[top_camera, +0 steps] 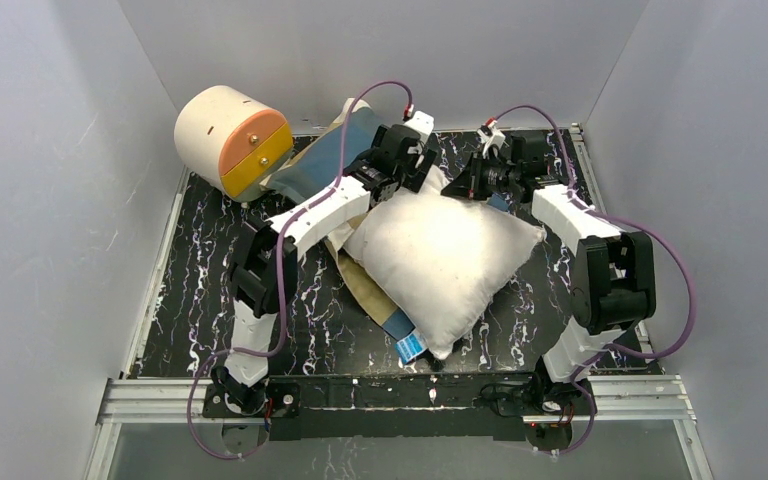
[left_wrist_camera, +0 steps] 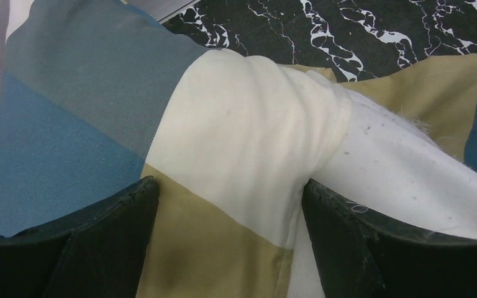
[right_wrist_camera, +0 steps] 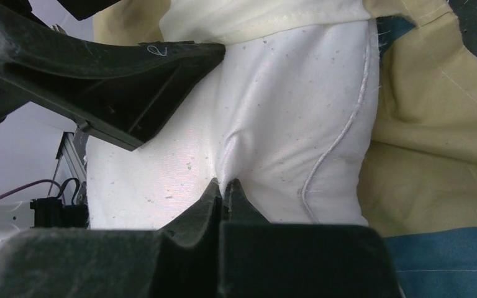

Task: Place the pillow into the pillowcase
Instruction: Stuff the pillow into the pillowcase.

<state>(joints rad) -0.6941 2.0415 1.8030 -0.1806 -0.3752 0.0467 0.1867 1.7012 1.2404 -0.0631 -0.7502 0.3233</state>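
The white pillow (top_camera: 440, 260) lies diagonally mid-table on the blue, tan and cream pillowcase (top_camera: 325, 165), which bunches around its far corner. My left gripper (top_camera: 424, 172) is at that corner. In the left wrist view its jaws (left_wrist_camera: 230, 192) stand wide apart, astride the pillowcase (left_wrist_camera: 242, 136) drawn over the corner, with bare pillow (left_wrist_camera: 404, 180) to the right. My right gripper (top_camera: 458, 187) meets the same corner from the right. It is shut (right_wrist_camera: 225, 184) on a pinch of the pillow's white cloth (right_wrist_camera: 273, 112), beside tan pillowcase (right_wrist_camera: 428, 161).
A cream-and-orange cylinder (top_camera: 230, 140) lies at the back left, touching the pillowcase. The black marbled table (top_camera: 210, 290) is walled in white on three sides, with a metal rail (top_camera: 400, 395) along the front. A left finger (right_wrist_camera: 130, 81) crosses the right wrist view.
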